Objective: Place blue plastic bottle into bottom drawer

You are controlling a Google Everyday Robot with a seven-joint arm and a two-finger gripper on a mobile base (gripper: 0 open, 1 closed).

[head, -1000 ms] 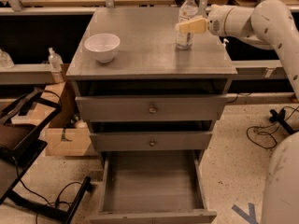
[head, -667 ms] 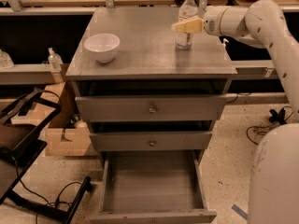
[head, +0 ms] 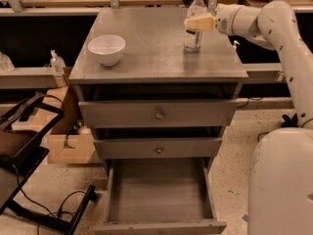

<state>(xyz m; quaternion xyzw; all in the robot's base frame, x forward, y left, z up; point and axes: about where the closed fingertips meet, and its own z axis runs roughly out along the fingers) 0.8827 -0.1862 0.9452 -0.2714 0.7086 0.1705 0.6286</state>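
Note:
The blue plastic bottle [head: 194, 24], clear with a white cap and a white label, stands upright on the right rear of the grey cabinet top [head: 156, 58]. My gripper [head: 196, 23] reaches in from the right at the height of the bottle's upper body, its cream fingers [head: 201, 22] lying across the bottle. The bottom drawer [head: 159, 195] is pulled out wide at the foot of the cabinet and shows a plain grey inside with nothing in it.
A white bowl [head: 106, 49] sits on the cabinet top at the left. The two upper drawers with round knobs [head: 159, 114] stand slightly out. A small clear bottle [head: 57, 63] stands on a shelf at left. A cardboard box [head: 68, 141], black frame and cables lie on the floor at left.
My gripper has moved a little and is still over the bottle's upper body. The bottle stands in the same spot.

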